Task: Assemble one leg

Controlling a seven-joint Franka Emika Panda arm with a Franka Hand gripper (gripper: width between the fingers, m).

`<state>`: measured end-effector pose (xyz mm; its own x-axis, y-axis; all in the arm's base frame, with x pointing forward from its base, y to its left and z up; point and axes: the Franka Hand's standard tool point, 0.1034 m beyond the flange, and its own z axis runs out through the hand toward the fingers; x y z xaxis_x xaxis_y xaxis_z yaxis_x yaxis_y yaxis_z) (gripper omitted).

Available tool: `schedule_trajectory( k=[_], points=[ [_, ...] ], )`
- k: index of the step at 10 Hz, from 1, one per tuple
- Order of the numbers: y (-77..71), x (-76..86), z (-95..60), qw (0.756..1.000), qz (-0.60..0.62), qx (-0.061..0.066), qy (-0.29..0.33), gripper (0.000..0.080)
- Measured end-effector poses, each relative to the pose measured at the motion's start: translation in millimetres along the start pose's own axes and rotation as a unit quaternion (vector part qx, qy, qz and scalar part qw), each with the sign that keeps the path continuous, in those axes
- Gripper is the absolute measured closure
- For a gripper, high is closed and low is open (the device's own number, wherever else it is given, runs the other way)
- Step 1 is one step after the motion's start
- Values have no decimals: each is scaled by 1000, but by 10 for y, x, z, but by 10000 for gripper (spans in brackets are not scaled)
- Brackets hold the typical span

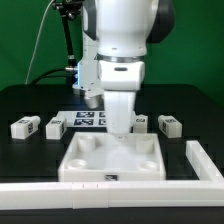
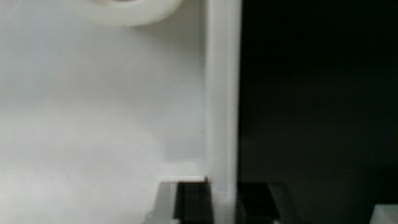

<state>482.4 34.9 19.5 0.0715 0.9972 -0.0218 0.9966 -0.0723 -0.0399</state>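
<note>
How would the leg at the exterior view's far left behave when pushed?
The leg is a squat block lying flat, so it should probably slide, not roll or tip. It looks rigid and small, so it is likely light.

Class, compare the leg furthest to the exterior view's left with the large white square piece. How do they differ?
Size: the leg is a small block; the square piece is far larger. Shape: the leg is compact; the square piece is a shallow tray with round corner sockets. Place: the leg lies apart from the arm; the square piece sits right under it. Both are white, on the black table.
</note>
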Motion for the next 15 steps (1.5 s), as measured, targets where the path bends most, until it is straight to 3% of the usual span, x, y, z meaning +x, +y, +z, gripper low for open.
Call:
schedule_trajectory(
  k=[1, 2, 6, 10, 12, 14, 15],
  points=[
    [99, 60, -4, 1000, -23, -6, 3, 742],
    [168, 120, -8, 999, -45, -2, -1, 742],
    [166, 127, -8, 999, -39, 0, 0, 742],
    [180, 455, -19, 1000, -25, 0, 3, 742],
    [181, 456, -21, 1000, -26, 9, -1, 742],
    [180, 453, -20, 1000, -23, 9, -1, 742],
    [181, 449, -20, 1000, -22, 9, -1, 641]
  ],
)
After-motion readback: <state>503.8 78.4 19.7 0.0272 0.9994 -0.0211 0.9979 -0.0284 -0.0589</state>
